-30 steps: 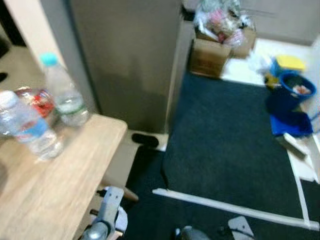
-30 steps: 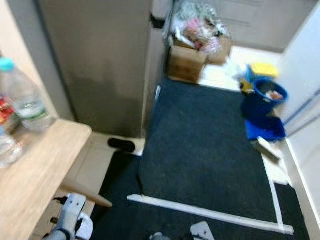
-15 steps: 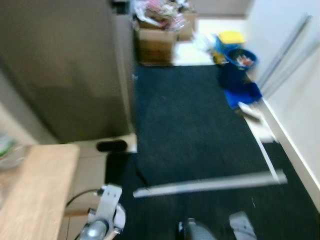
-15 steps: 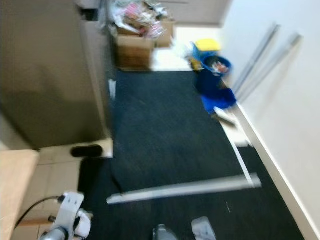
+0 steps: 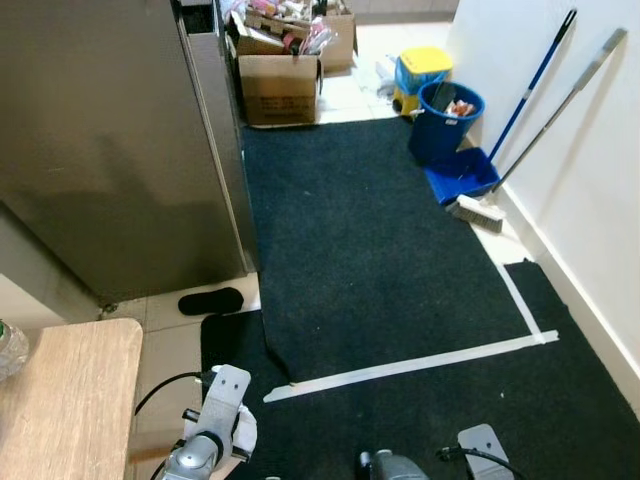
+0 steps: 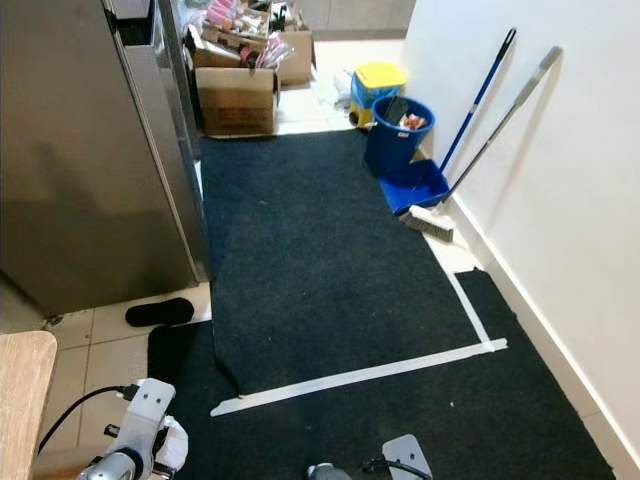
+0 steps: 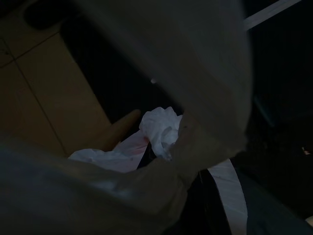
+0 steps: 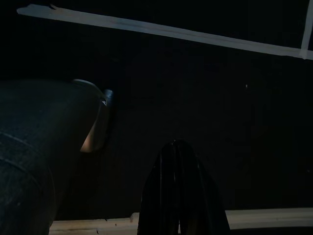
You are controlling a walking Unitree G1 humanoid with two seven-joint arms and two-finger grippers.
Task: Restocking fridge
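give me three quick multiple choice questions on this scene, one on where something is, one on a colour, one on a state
1. Where does the black slipper lie?
A. on the pale tiles at the foot of the fridge
B. inside the cardboard box
C. on the wooden table

2. What colour is the bucket by the wall?
A. red
B. blue
C. white

3. How do the long-handled broom and dustpan stand?
A. flat on the carpet
B. hung on hooks
C. leaning against the white wall

Answers: 1 A, the slipper sits on tile beside the carpet edge; 2 B, the bucket and the dustpan below it are both blue; 3 C, both handles slant up against the wall.
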